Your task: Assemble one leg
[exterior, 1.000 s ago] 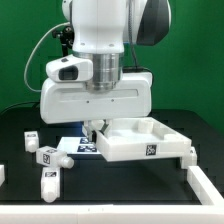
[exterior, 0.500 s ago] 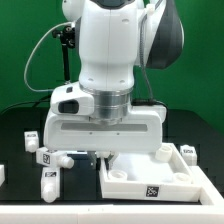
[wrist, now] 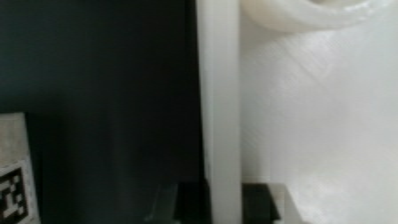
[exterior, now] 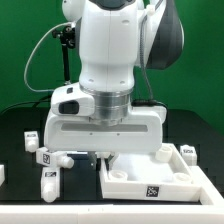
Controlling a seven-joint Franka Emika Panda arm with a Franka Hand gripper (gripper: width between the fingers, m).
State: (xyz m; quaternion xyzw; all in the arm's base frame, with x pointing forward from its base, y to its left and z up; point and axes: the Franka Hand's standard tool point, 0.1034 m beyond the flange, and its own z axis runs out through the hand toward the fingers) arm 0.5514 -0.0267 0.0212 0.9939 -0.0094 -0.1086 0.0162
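Note:
My gripper (exterior: 103,158) is shut on the raised rim of the large white square panel (exterior: 165,183), which lies at the front on the exterior view's right. In the wrist view the two dark fingers (wrist: 187,202) stand on either side of the thin white rim (wrist: 217,100), with my gripper (wrist: 224,203) closed on it. Several loose legs lie on the exterior view's left: one (exterior: 45,156) beside the gripper, one (exterior: 47,183) in front, one (exterior: 32,139) behind. A round white stub (exterior: 161,153) stands at the panel's far corner and also shows in the wrist view (wrist: 306,12).
Another small white tagged part (exterior: 186,150) sits behind the panel on the exterior view's right. A white piece (exterior: 2,173) lies at the left edge. A tagged white surface (wrist: 15,180) shows beside the rim in the wrist view. The arm's body hides the table's middle.
From one second ago, the arm has turned and come lower, and the panel has swung with it toward the front. Hardly anything has moved in the last half second.

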